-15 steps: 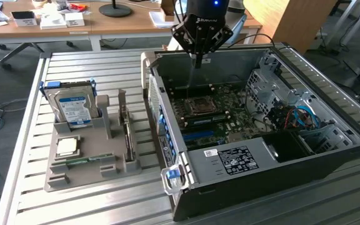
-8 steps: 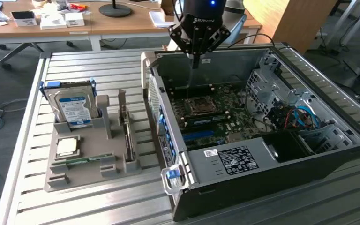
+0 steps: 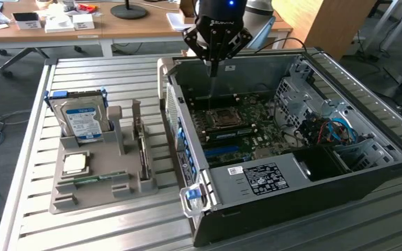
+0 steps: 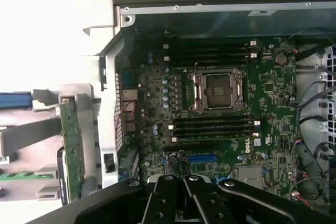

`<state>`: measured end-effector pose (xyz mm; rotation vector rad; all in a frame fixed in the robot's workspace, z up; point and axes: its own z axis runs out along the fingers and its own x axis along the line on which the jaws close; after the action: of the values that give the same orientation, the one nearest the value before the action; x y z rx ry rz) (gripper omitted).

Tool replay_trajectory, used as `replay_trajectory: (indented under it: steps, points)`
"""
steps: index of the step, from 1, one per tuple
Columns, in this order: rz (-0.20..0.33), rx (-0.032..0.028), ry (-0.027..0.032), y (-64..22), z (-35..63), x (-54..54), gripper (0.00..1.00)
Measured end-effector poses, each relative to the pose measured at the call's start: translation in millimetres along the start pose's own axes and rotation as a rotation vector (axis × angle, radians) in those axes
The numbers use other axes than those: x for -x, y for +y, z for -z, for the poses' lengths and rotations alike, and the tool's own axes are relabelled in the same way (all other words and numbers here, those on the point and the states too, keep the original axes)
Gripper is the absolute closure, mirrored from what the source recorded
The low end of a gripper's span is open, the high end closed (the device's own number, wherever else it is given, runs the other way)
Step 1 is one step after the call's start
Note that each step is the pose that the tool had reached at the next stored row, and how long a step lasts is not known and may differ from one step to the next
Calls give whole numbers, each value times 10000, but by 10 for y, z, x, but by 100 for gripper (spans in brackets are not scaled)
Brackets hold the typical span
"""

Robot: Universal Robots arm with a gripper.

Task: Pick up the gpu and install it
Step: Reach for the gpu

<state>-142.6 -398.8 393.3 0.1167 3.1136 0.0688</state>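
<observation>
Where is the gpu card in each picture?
Exterior view: the gpu stands on edge in the gray holder, on the exterior view's left of the computer case.
Wrist view: the gpu stands just outside the case wall.
Shared landmark: the square processor socket.

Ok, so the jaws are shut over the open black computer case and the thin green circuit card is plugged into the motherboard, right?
No. The thin green circuit card stands upright in the grey holder tray beside the open black computer case, not in the motherboard; the exterior view shows it. The gripper is over the case, jaws shut.
</observation>
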Motion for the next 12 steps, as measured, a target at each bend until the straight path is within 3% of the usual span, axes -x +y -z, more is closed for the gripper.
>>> replay_trajectory:
  steps: [12]
  points:
    - [1,0,1,-10,4,-128,89]
